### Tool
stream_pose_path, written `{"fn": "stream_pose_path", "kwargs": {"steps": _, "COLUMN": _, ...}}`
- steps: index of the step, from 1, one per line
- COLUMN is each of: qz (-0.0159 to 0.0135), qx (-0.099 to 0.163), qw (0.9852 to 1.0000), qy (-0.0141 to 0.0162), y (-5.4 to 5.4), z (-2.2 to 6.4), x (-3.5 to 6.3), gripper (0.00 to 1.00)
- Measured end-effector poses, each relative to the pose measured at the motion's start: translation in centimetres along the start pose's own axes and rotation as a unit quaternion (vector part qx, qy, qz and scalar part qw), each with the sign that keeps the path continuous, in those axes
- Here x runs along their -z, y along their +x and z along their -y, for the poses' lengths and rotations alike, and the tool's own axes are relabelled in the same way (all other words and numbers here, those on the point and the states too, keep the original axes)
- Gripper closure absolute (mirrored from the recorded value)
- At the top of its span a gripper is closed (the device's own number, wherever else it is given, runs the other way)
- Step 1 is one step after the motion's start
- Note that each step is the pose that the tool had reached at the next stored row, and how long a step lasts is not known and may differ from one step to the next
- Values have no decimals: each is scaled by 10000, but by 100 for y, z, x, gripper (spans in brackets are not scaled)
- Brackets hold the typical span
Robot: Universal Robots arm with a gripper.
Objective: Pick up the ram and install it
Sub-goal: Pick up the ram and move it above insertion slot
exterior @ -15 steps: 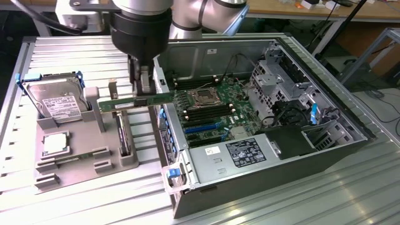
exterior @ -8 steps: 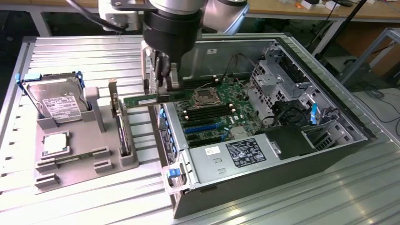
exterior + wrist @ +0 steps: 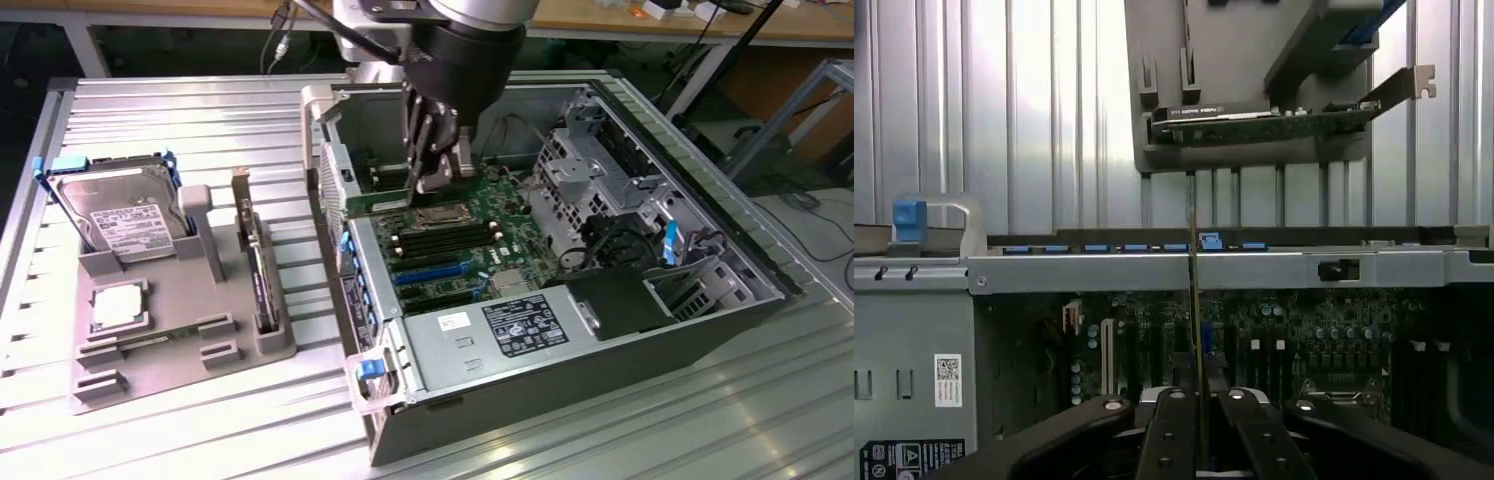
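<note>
The claw (image 3: pixel 441 175), nearly closed, pinches the ram (image 3: pixel 1195 300), seen edge-on between its fingers. It hangs over the case's front edge and the expansion slots. The dark slots (image 3: pixel 430 241) lie just beside, toward the CPU socket.

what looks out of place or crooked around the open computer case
Nothing stands out. The thin green ram stick sits straight in the black hand over the green motherboard; the silver hard drive stands upright in its grey holder.

Downward-reaching arm (image 3: pixel 467 40); hand (image 3: pixel 437 185) vertical, fingers (image 3: pixel 1169 435) nearly together, pinching ram (image 3: pixel 1196 320) edge-on.
</note>
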State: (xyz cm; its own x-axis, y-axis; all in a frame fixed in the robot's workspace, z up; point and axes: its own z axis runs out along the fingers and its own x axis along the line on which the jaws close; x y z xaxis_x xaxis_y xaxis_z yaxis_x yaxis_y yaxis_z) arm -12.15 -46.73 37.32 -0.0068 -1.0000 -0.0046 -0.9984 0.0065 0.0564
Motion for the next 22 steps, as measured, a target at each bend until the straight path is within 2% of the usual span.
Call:
{"fn": "stream_pose_path", "kwargs": {"steps": 1, "qz": 2, "qx": 0, "qw": 10000, "qy": 0, "y": -4, "z": 75, "x": 4, "gripper": 86}}
{"fn": "stream_pose_path", "kwargs": {"steps": 3, "qz": 3, "qx": 0, "qw": 10000, "qy": 0, "y": -8, "z": 170, "x": 9, "gripper": 86}}
{"fn": "stream_pose_path", "kwargs": {"steps": 5, "qz": 5, "qx": 0, "qw": 10000, "qy": 0, "y": -15, "z": 327, "x": 18, "gripper": 86}}
{"fn": "stream_pose_path", "kwargs": {"steps": 9, "qz": 6, "qx": 1, "qw": 10000, "qy": 0, "y": -24, "z": 536, "x": 30, "gripper": 86}}
{"fn": "stream_pose_path", "kwargs": {"steps": 10, "qz": 6, "qx": 0, "qw": 10000, "qy": 0, "y": -44, "z": 625, "x": 34, "gripper": 86}}
{"fn": "stream_pose_path", "kwargs": {"steps": 12, "qz": 6, "qx": 0, "qw": 10000, "qy": 0, "y": -111, "z": 681, "x": 34, "gripper": 86}}
{"fn": "stream_pose_path", "kwargs": {"steps": 15, "qz": -2, "qx": -1, "qw": 10000, "qy": 0, "y": -310, "z": 725, "x": 24, "gripper": 86}}
{"fn": "stream_pose_path", "kwargs": {"steps": 17, "qz": -4, "qx": -18, "qw": 10000, "qy": 0, "y": -353, "z": 729, "x": -5, "gripper": 86}}
{"fn": "stream_pose_path", "kwargs": {"steps": 18, "qz": -3, "qx": -74, "qw": 10000, "qy": 0, "y": -369, "z": 732, "x": -64, "gripper": 86}}
{"fn": "stream_pose_path", "kwargs": {"steps": 20, "qz": -5, "qx": -89, "qw": 10000, "qy": 0, "y": -366, "z": 736, "x": -146, "gripper": 86}}
{"fn": "stream_pose_path", "kwargs": {"steps": 22, "qz": -5, "qx": -93, "qw": 10000, "qy": 0, "y": -365, "z": 739, "x": -189, "gripper": 86}}
